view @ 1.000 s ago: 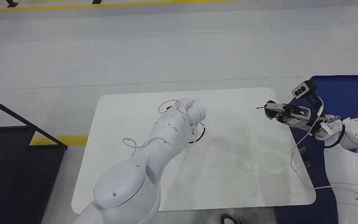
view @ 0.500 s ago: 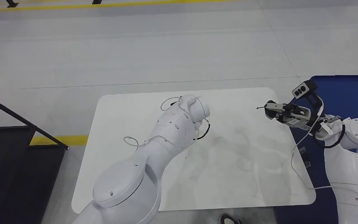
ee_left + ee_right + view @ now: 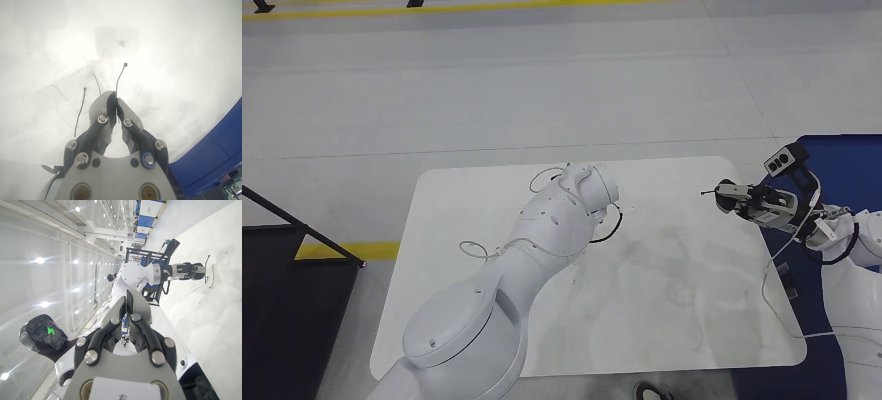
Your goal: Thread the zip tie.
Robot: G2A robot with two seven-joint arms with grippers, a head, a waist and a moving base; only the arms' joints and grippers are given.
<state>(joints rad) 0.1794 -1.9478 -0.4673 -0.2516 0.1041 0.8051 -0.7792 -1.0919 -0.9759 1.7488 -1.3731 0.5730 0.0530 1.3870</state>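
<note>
Left pincer (image 3: pixel 115 98) gripping zip tie (image 3: pixel 117 81), over table

— How many zip ties?
— Three for certain: two held ties, one in each gripper, and one loose tie (image 3: pixel 79 112), each with one head showing.
— And the thin black strand (image 3: pixel 96 82) between them?
— One strand. No head shows and one end is hidden, so I cannot tell whether it is a fourth tie.
— Grippers?
— Two: the left gripper (image 3: pixel 115 96) and the right gripper (image 3: pixel 126 294).
— Worktops?
— One white worktop (image 3: pixel 692 300).
</note>
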